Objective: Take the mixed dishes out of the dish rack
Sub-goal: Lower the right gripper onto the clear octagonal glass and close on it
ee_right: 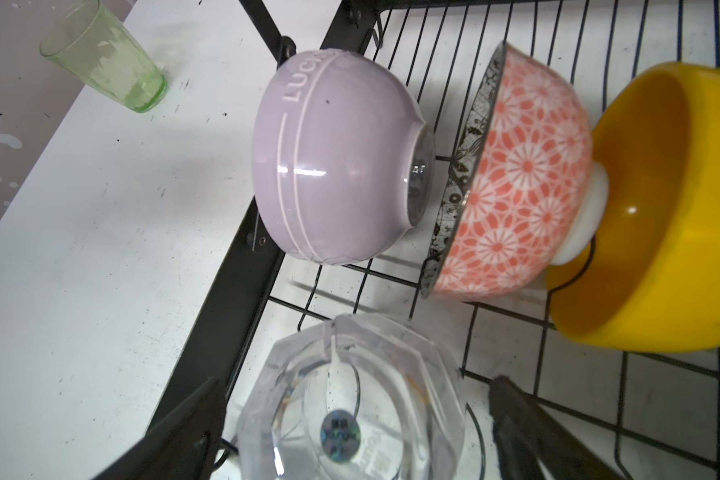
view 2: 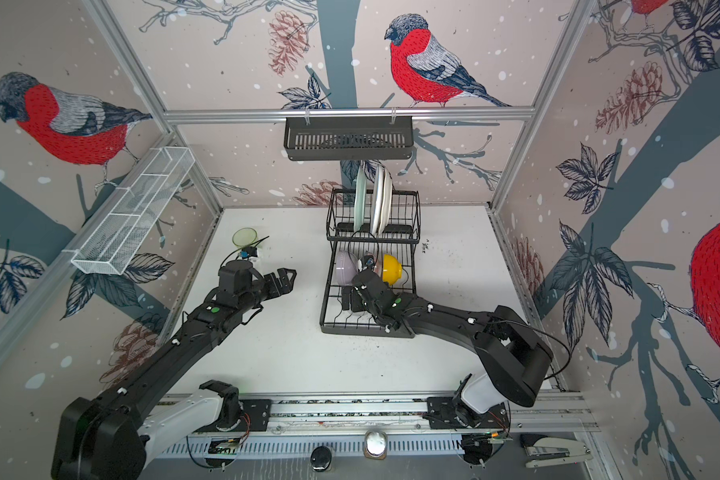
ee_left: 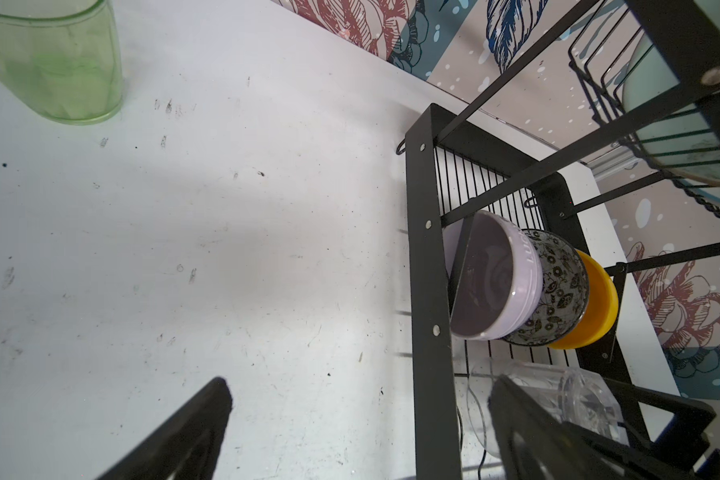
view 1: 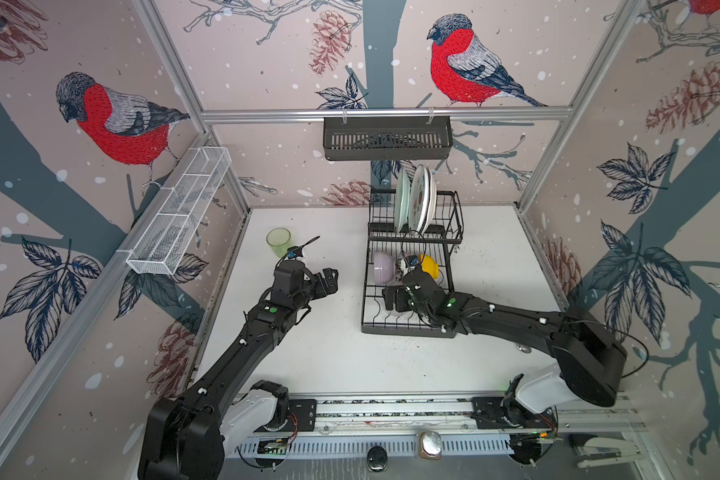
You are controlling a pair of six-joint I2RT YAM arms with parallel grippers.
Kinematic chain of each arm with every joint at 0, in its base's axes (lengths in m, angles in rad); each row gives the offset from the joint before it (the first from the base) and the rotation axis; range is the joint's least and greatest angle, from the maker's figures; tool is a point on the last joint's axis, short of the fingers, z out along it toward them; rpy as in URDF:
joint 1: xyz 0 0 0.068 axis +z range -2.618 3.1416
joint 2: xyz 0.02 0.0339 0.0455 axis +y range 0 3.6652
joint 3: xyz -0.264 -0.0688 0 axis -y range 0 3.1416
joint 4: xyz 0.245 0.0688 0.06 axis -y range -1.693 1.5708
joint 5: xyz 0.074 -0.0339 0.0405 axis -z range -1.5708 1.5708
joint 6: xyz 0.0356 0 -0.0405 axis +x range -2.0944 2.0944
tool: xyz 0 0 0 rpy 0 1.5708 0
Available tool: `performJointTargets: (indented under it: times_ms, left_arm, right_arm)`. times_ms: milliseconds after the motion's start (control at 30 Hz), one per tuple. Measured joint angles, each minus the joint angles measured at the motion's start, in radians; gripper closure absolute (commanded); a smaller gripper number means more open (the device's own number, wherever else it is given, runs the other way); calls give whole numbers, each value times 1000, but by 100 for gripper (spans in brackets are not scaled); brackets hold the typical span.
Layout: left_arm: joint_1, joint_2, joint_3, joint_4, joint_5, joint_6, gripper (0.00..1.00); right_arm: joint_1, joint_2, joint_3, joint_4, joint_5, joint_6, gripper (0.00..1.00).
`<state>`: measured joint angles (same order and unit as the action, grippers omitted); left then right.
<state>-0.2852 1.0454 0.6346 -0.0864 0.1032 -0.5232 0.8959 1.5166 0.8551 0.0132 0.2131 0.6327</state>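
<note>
Squarely between the spread jaws of the right gripper (ee_right: pixel 358 382), a clear glass (ee_right: pixel 350 361) sits at the front of the rack's (ee_right: pixel 221 324) lower tier. Its base is turned toward the gripper and its long axis runs roughly along the reach, so the right arm, far the nearer, looks set simply to close. A foil sticker (ee_right: pixel 341 434) on that base is unreadable. Just beyond, a lilac bowl (ee_right: pixel 333 158) on edge shows raised letters "LUCK", the rest hidden. The left gripper (view 1: pixel 331 282), likewise spread and empty, hovers over the table (view 1: pixel 329 365), near a green glass (view 1: pixel 278 243).
</note>
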Motion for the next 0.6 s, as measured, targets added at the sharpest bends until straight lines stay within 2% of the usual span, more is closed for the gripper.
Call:
performJointTargets:
  times_ms: [600]
  left_arm:
    - [-6,40,-13,54,51,1,3]
  right_arm:
    - [6,47,34,-9,31,16,30]
